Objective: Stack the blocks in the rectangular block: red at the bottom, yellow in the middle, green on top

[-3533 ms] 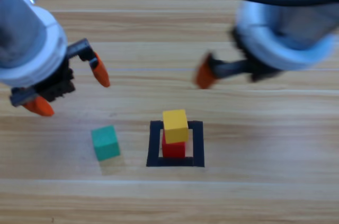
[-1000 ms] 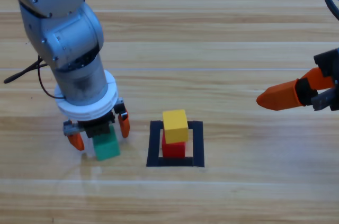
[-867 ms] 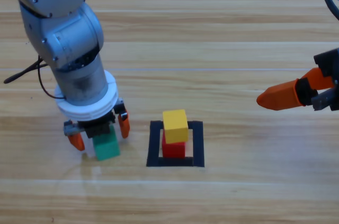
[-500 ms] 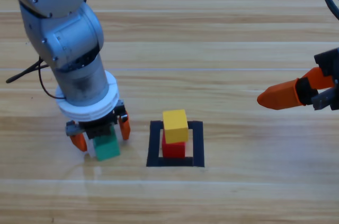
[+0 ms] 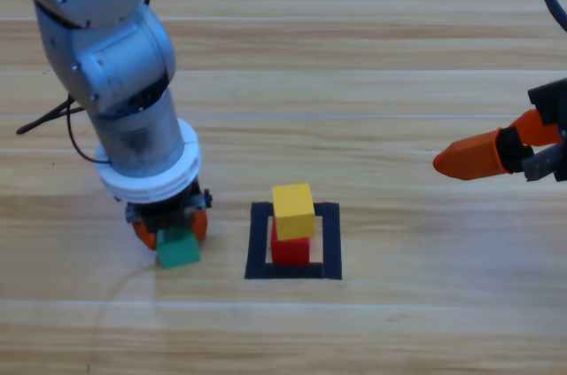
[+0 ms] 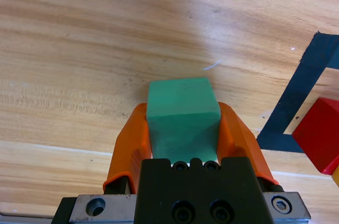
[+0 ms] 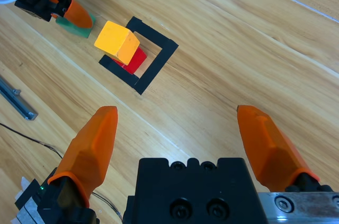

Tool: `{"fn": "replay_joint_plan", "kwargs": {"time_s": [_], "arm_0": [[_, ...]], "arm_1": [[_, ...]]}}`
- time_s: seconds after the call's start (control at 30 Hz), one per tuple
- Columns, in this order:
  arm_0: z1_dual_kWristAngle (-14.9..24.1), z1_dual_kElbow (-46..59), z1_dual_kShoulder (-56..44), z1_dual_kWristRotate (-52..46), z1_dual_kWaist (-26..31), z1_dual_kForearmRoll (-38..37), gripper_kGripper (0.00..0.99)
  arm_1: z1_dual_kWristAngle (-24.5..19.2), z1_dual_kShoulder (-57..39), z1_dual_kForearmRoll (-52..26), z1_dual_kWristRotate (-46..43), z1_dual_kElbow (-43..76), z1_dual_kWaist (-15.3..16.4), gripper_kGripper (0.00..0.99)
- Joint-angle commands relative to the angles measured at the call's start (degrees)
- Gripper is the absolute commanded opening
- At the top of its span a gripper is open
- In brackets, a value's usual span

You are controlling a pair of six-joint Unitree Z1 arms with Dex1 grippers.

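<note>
The left gripper (image 5: 170,226) is pinching the green cube (image 5: 178,249) on the desk (image 5: 354,82), beside the tape square (image 5: 330,242) holding the yellow cube (image 5: 293,210) atop the red cube (image 5: 290,249). The right gripper (image 5: 469,160) is waiting, jaws spread.

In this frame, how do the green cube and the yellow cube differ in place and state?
The green cube lies on the wooden table, outside the black tape square; the yellow cube sits on the red cube inside it. The left gripper is shut on the green cube; nothing grips the yellow cube, and the right gripper waits open at the right edge. Both are plain cubes of equal size.
</note>
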Motion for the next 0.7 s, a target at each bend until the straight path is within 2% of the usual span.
{"fn": "replay_joint_plan", "kwargs": {"time_s": [0.03,0.23,0.4,0.5,0.7], "arm_0": [[-0.2,-2.6,4.3,2.9,-0.7,1.6,0.368],[1.0,-9.4,3.1,8.2,-0.7,6.7,0.301],[1.5,-12.5,-3.9,15.4,-0.5,9.6,0.199],[2.2,-16.2,-6.2,18.7,-0.5,13.9,0.146],[3.0,-23.5,-7.4,22.5,-2.7,19.9,0.144]], "arm_1": [[-0.2,-1.9,-0.3,0.2,1.5,-1.2,0.989],[-0.2,-1.9,-0.3,0.2,1.5,-1.2,0.989],[-0.1,-1.9,-0.2,0.2,1.5,-1.2,0.989],[-0.2,-1.9,-0.1,0.3,1.4,-1.2,0.989],[-0.2,-1.9,0.0,0.4,1.4,-1.2,0.989]]}}
